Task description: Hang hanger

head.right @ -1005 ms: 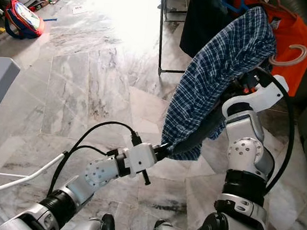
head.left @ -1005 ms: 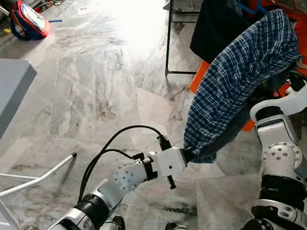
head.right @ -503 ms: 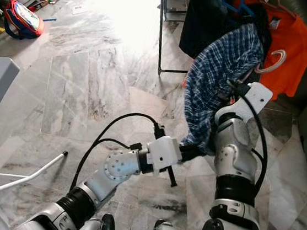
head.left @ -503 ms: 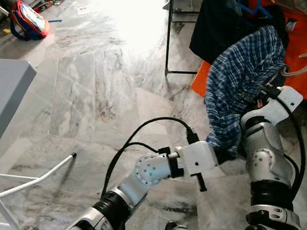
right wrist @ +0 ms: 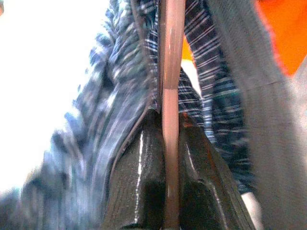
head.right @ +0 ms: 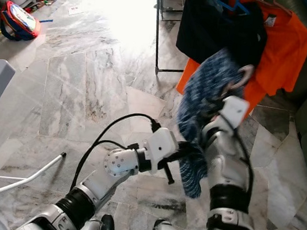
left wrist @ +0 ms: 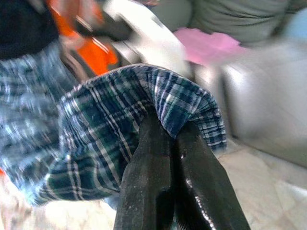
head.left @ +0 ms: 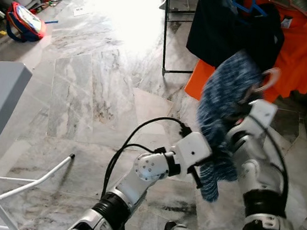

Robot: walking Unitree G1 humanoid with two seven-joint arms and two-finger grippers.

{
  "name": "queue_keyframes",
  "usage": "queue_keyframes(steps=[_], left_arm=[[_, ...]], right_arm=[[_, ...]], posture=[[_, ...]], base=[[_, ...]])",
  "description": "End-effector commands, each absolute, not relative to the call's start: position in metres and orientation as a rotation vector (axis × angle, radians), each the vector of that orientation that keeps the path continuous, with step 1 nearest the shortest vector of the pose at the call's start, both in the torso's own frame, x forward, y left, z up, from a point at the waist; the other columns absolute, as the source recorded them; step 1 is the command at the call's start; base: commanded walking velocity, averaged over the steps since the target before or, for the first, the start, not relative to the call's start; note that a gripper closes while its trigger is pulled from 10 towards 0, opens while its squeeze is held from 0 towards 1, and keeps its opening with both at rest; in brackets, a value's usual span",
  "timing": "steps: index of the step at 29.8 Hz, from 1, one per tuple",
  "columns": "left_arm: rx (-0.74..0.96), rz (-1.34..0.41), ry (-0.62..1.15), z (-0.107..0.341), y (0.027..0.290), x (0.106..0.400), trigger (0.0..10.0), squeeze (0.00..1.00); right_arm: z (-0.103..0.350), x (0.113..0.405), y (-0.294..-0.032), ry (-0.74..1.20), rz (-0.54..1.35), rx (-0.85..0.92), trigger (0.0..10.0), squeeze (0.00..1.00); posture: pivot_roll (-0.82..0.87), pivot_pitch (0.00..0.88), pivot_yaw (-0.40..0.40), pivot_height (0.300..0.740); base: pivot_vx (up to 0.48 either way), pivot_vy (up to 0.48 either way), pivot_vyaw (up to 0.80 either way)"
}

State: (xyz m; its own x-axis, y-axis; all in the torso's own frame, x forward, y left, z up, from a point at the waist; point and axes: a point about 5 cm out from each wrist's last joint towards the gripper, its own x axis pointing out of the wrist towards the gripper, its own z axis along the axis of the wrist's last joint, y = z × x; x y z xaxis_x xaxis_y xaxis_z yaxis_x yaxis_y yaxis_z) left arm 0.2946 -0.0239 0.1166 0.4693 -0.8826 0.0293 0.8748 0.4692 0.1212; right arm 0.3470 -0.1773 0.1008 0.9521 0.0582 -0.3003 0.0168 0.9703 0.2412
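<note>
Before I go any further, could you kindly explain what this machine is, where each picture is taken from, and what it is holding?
This is a humanoid robot with two silver arms, each ending in a claw of two black fingers. The two wide pictures come from cameras in its head, looking down at its own arms and the marble floor. The two close pictures come from cameras on its wrists.

The left claw is shut on a fold of a blue plaid shirt. The right claw is shut on the thin pinkish bar of a hanger that carries the shirt.

Ahead, a black garment and an orange shirt hang on a clothes rack. A small backpack lies on the floor, far left.
</note>
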Motion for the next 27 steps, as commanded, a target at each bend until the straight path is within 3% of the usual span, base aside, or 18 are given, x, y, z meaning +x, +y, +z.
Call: queue_keyframes(steps=[1, 14, 24, 25, 27], left_arm=[[0.09, -1.062, -0.049, 0.114, -0.022, 0.298, 10.0, 0.0], [0.271, -1.031, 0.133, 0.08, -0.006, 0.299, 10.0, 0.0], [0.139, -0.816, 0.157, 0.083, 0.009, 0.318, 10.0, 0.0], [0.116, -0.778, 0.152, 0.086, 0.011, 0.321, 10.0, 0.79], [0.111, -0.757, 0.152, 0.086, 0.012, 0.323, 10.0, 0.79]], right_arm=[[0.103, 0.344, -0.171, 0.314, 0.078, 0.253, 10.0, 0.0], [0.117, 0.34, -0.167, 0.323, 0.213, 0.193, 10.0, 0.0], [0.114, 0.321, -0.152, 0.378, 0.436, 0.107, 10.0, 0.0], [0.113, 0.317, -0.151, 0.388, 0.463, 0.102, 10.0, 0.0], [0.112, 0.315, -0.15, 0.393, 0.475, 0.098, 10.0, 0.0]], posture=[[-0.17, 0.261, 0.084, 0.74], [-0.17, 0.252, 0.091, 0.74], [-0.18, 0.245, 0.086, 0.74], [-0.18, 0.244, 0.083, 0.74], [-0.18, 0.244, 0.083, 0.74]], base=[[0.0, 0.0, 0.0], [0.0, 0.0, 0.0], [0.0, 0.0, 0.0], [0.0, 0.0, 0.0], [0.0, 0.0, 0.0]])
